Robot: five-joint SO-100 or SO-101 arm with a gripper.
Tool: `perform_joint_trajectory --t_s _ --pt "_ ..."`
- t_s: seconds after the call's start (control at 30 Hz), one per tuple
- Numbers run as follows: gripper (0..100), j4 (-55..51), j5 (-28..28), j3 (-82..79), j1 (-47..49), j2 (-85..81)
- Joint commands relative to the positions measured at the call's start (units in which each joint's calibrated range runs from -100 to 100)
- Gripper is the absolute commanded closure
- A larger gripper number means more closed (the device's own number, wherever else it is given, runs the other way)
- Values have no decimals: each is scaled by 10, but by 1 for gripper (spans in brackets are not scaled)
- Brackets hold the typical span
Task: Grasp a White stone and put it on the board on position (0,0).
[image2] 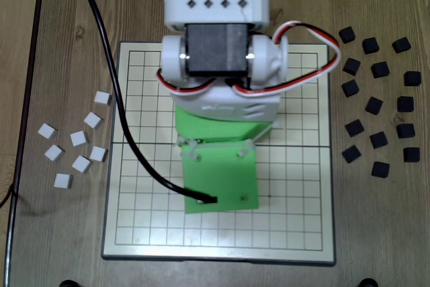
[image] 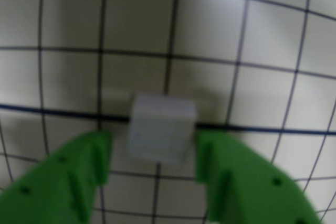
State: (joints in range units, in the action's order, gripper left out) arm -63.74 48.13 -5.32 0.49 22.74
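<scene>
In the wrist view a white stone (image: 161, 127), a small cube, rests on the board (image: 68, 77) on a thick dark line where a thin line crosses it. My green gripper (image: 154, 142) stands around it. The right finger (image: 220, 171) is at the stone's side and the left finger (image: 89, 161) stands a little off it, so the jaws look slightly open. In the fixed view the arm (image2: 218, 52) and its green wrist plate (image2: 218, 179) hang over the middle of the board (image2: 141, 220) and hide the gripper and the stone.
Several loose white stones (image2: 79, 139) lie on the wooden table left of the board. Several black stones (image2: 379, 102) lie to its right. A black cable (image2: 111, 78) runs across the board's left part to the wrist plate.
</scene>
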Motion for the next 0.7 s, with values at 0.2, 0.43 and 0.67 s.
perform_joint_trajectory --t_s 0.2,0.43,0.67 --pt "87 5 -3 1 -2 -31" --pt "88 0 -5 11 -3 -37" --pt "89 -187 -3 248 10 -37"
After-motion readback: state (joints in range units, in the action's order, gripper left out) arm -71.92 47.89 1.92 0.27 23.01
